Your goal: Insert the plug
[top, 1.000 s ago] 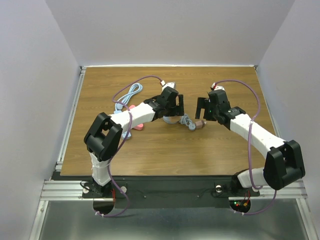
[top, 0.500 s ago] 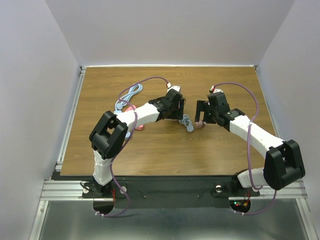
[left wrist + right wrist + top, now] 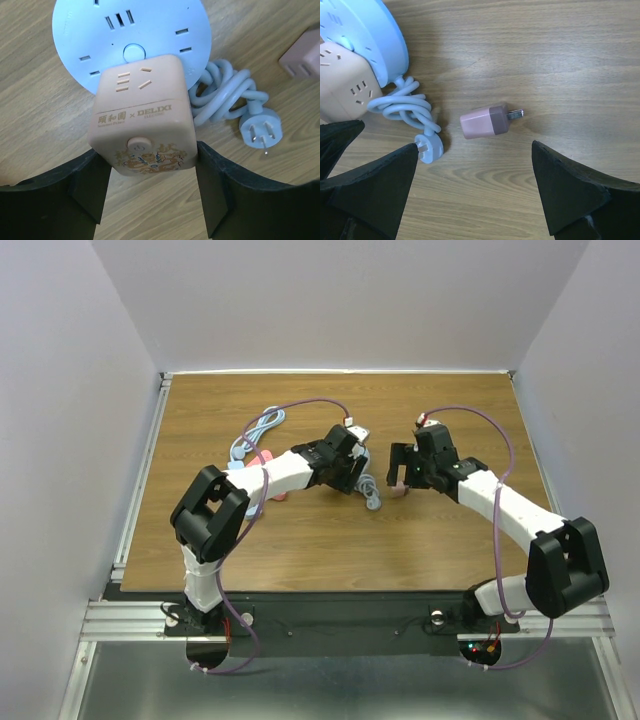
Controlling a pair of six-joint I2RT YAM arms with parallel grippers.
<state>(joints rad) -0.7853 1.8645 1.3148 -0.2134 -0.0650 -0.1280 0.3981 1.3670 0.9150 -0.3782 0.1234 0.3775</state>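
Note:
My left gripper is shut on a pink cube socket, its fingers against the cube's two sides. The cube rests against a round blue power strip. The strip's coiled blue cord ends in a blue plug lying on the wood. A small pink plug adapter lies on its side, prongs pointing right. My right gripper is open and empty just above it, with the adapter between the fingers' lines. In the top view the grippers face each other mid-table.
The blue plug lies close to my right gripper's left finger. A second coil of blue cable and a pink object lie at the left, behind the left arm. The wooden table has walls on three sides.
My left gripper has shifted nearer, towards the cord and adapter. My right gripper has edged a little nearer. The pink adapter has stayed put.

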